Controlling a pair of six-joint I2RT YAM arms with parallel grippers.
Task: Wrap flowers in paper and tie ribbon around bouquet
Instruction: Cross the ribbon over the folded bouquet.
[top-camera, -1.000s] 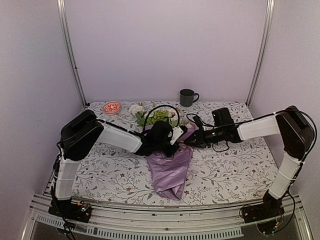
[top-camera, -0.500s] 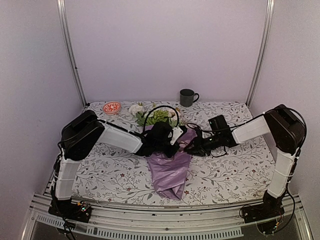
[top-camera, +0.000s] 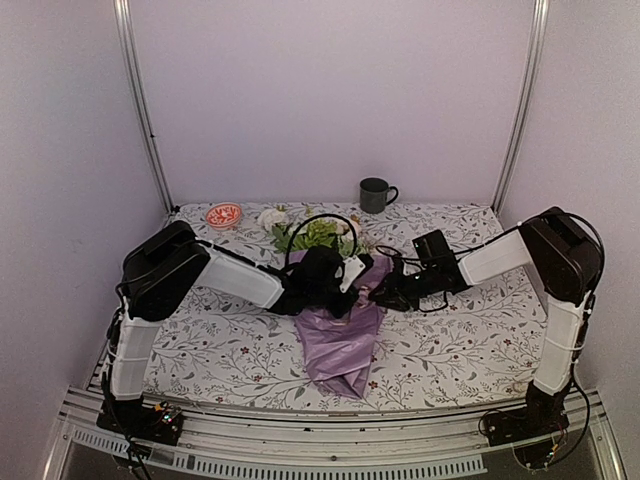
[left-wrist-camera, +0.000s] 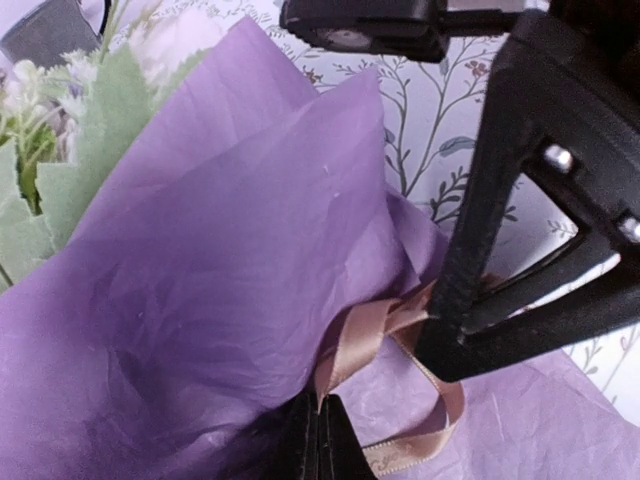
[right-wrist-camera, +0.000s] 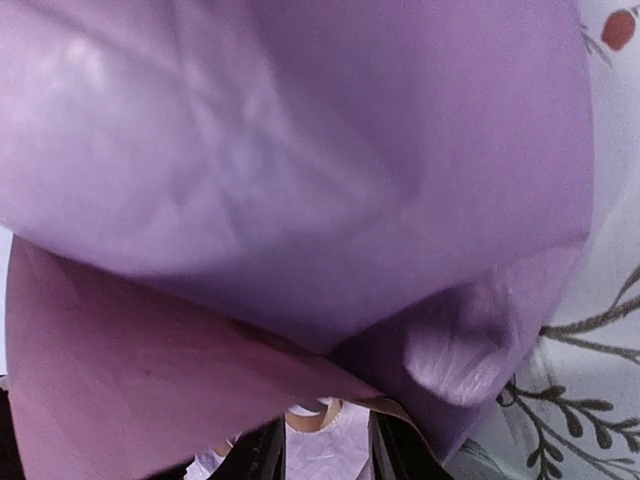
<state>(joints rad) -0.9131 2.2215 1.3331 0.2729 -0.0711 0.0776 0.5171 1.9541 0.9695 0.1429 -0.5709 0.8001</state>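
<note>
At mid-counter, overhead view: the bouquet (top-camera: 345, 335) lies flat on the counter (top-camera: 450, 350), with the flowers (top-camera: 315, 232) at the far end and the paper tail pointing toward the arm bases.
Arms, overhead view: the left gripper (top-camera: 348, 288) and right gripper (top-camera: 377, 293) meet at the bouquet's waist.
Ribbon, left wrist view: the ribbon (left-wrist-camera: 365, 335) loops over the paper (left-wrist-camera: 230, 250). The left jaws are pinched closed on it, and the right gripper's tip touches it.
Right jaws, right wrist view: apart and gripping nothing, with paper filling the frame.
</note>
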